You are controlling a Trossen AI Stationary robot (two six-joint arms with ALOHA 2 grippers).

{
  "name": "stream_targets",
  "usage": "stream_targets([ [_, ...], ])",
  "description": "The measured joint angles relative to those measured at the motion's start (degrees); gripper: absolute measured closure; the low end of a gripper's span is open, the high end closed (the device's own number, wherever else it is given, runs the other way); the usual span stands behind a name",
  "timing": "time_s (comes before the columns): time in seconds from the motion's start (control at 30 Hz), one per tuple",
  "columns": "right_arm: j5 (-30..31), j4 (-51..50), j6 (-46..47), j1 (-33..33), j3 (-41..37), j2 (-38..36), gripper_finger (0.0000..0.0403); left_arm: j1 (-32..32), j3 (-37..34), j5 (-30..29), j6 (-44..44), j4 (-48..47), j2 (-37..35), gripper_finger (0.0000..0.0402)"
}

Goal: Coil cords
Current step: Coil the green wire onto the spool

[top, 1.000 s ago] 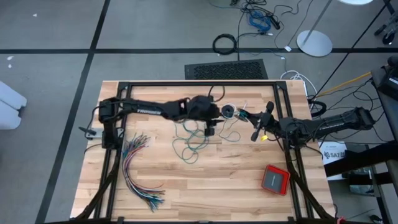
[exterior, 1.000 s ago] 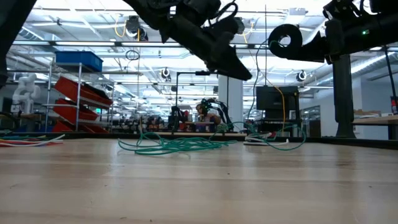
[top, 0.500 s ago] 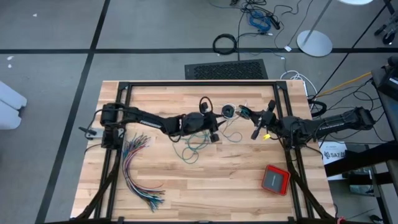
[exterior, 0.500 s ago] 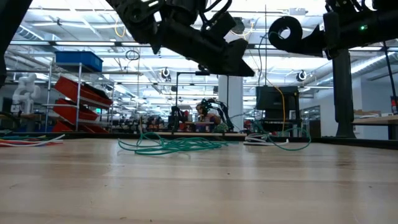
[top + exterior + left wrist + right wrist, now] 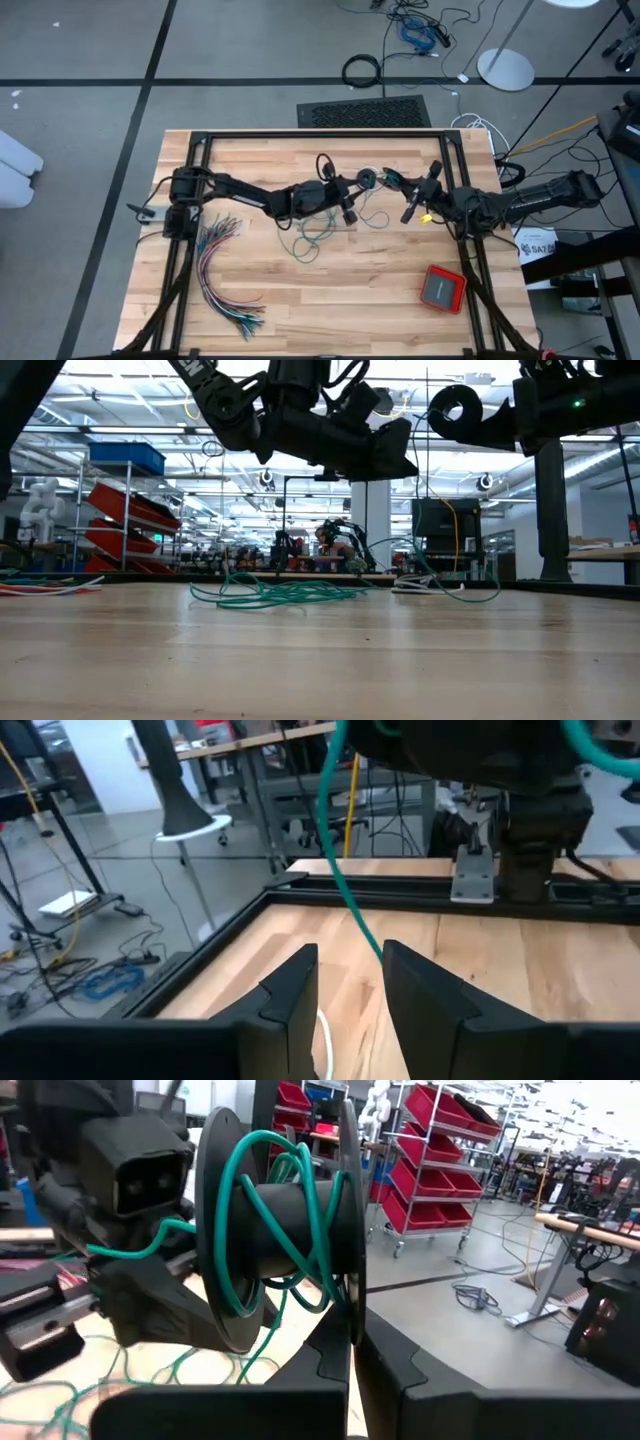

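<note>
Near the tabletop's far edge, our right gripper (image 5: 409, 208), fingers pressed together, pinches the black spool (image 5: 275, 1230) wound with teal cord (image 5: 310, 235); our left gripper (image 5: 347, 208) stands spread beside it.

A fanned bundle of many-coloured wires (image 5: 222, 270) lies near the left edge of the wooden surface (image 5: 330, 300). A red box (image 5: 442, 288) sits at the near right. Beyond the far edge, a black cable ring (image 5: 362, 71) lies on the floor.
</note>
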Motion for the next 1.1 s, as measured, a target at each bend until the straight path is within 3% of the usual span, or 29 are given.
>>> stream_targets([
  [0.3,0.0,7.4,-0.5,-0.3,0.0,5.8,0.0403,0.7,0.6,5.2,-2.7,0.5,2.0,0.0279],
  [0.63,0.0,10.7,-0.5,-2.0,0.0,10.7,0.0403,0.5,0.7,3.0,-3.5,-0.1,2.2,0.0279],
  [0.83,0.0,10.5,-0.4,-2.0,0.0,10.6,0.0403,0.5,0.6,-0.6,-0.8,-9.3,1.4,0.0279],
  [1.1,0.0,9.7,-0.4,-2.0,0.0,10.6,0.0403,-0.6,0.6,-1.7,1.3,-13.4,-1.6,0.0279],
])
